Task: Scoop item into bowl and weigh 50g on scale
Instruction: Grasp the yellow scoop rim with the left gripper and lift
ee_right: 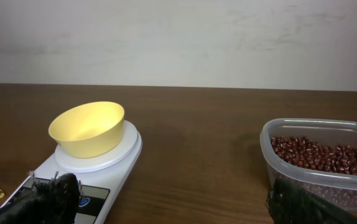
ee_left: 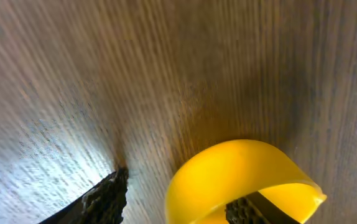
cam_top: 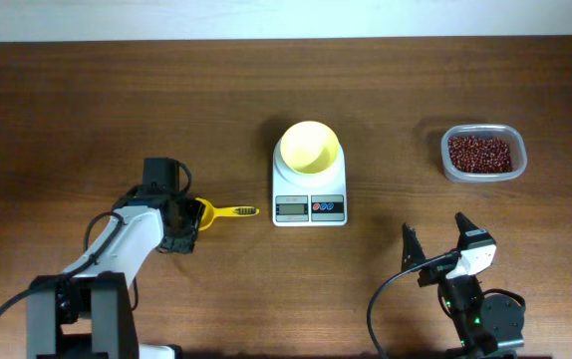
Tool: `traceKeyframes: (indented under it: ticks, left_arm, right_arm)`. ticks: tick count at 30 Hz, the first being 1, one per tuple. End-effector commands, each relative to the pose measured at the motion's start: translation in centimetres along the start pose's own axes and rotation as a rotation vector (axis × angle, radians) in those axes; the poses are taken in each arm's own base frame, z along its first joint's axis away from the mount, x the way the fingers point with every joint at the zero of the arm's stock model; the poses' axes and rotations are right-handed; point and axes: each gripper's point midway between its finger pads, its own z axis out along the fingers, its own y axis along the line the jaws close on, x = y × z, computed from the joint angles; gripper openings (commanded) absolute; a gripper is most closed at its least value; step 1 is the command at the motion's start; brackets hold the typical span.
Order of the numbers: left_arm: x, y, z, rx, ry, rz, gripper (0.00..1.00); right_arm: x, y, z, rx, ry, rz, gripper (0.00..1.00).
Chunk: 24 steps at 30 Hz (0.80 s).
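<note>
Two robot arms work at a wooden table [cam_top: 87, 120]. Left of the scale [cam_top: 309, 207], the left gripper [cam_top: 192, 216] is partly open, one finger inside the yellow scoop's [cam_top: 228, 211] cup, the other outside, not touching. The right gripper [cam_top: 433, 227], front-right of the scale, gapes wide and holds nothing. The empty bowl [cam_top: 309, 148] sits on the scale. The beans [cam_top: 480, 153] fill a clear tub [cam_top: 446, 166] to the right of the scale.

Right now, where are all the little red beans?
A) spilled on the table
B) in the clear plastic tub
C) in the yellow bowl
B: the beans all sit inside the clear tub at the far right, while the yellow bowl on the scale is empty and no beans show on the wood.
</note>
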Motion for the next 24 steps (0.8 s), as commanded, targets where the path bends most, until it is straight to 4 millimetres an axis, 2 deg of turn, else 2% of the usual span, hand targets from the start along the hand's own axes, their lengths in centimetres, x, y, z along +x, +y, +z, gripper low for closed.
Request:
traceKeyframes:
  ticks: [1,11,19,21,22,24]
  left_arm:
    - [0.47,0.2,0.36,-0.003,0.022,-0.005,0.52]
    - [0.29,0.05,0.36,0.003,0.013,-0.004,0.43]
    - [0.22,-0.01,0.37,0.005,0.009,-0.003,0.3]
    - [0.22,0.0,0.37,0.004,0.009,-0.003,0.16]
    - [0.21,0.01,0.37,0.004,0.009,-0.003,0.0]
    - [0.07,-0.01,0.32,0.006,0.01,0.003,0.0]
  right_arm:
    - [0.28,-0.17,0.01,0.008,0.004,0.004,0.99]
    - [0.28,-0.17,0.01,0.008,0.004,0.004,0.99]
    - [0.28,-0.17,0.01,0.008,0.004,0.004,0.99]
    - [0.28,-0.17,0.01,0.008,0.004,0.004,0.99]
    - [0.28,-0.17,0.01,0.008,0.004,0.004,0.99]
    - [0.28,-0.17,0.01,0.008,0.004,0.004,0.98]
